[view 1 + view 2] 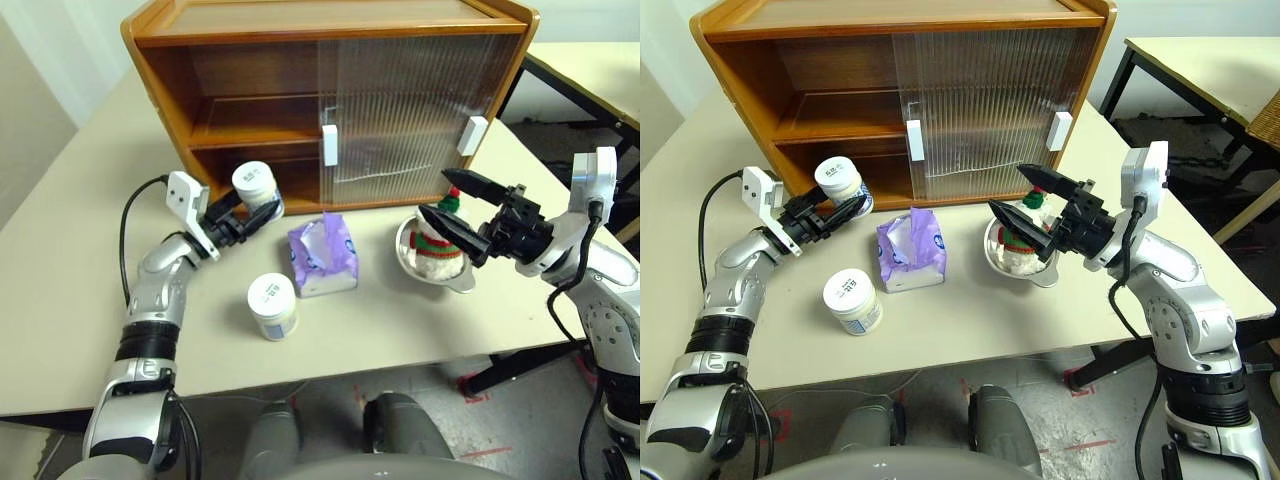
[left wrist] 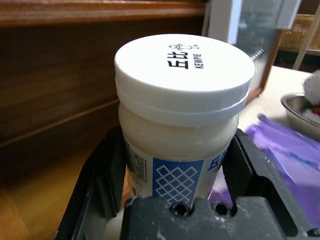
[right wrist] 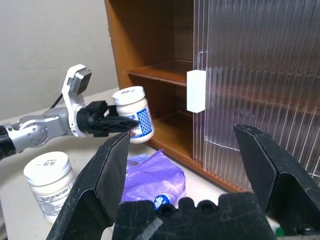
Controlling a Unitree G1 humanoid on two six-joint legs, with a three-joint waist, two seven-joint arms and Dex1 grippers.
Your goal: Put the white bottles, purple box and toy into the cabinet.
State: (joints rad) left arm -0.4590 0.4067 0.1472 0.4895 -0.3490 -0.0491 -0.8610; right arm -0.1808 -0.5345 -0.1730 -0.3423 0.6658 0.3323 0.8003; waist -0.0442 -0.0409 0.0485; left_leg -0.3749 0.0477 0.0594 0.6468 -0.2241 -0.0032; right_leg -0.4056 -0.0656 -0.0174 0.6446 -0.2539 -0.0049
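Jaws of the left gripper (image 1: 262,212) clasp one white bottle (image 1: 254,188) just before the cabinet (image 1: 250,120)'s open lower bay; right gripper (image 1: 455,205) hangs spread wide over the toy (image 1: 438,240). It should carry the bottle in level, clearing the shelf, and set it deep.

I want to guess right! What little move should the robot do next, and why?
Probably push the left gripper forward into the cabinet. It already holds one white bottle off the table, right in front of the open bottom compartment.
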